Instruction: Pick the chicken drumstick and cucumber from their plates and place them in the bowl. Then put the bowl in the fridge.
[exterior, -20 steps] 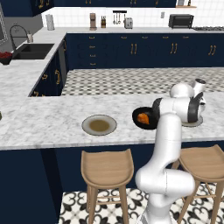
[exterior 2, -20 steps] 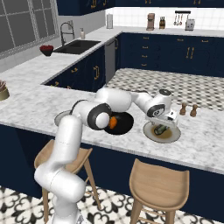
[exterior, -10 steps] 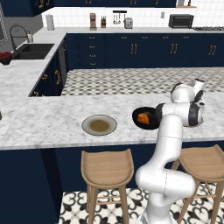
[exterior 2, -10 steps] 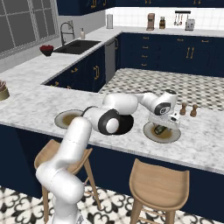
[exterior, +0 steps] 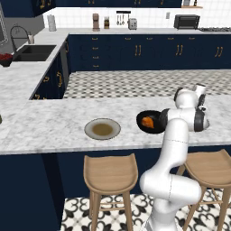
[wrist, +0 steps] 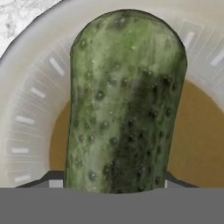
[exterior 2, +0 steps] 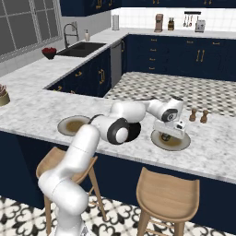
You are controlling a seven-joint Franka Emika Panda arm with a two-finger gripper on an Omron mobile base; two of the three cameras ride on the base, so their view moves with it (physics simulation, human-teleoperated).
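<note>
Going from left to right on your worktop (exterior: pixel 45 126), you have a bare plate (exterior: pixel 102 129), then the bowl (exterior: pixel 151 122) with the chicken drumstick (exterior: pixel 147 121) inside, not yet ready for the fridge trip. Farthest right, your tool (exterior 2: pixel 171 132) sits low over the other plate (exterior 2: pixel 183 144), where the cucumber (wrist: pixel 124 103) lies between its tips. You cannot tell yet if it grips the cucumber, and the arm's elbow crowds the bowl, while two small shakers (exterior 2: pixel 198 115) stand behind the plate.

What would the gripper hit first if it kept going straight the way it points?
The cucumber: it lies right ahead of the gripper, close up, on its plate. Contact can't be judged.
</note>
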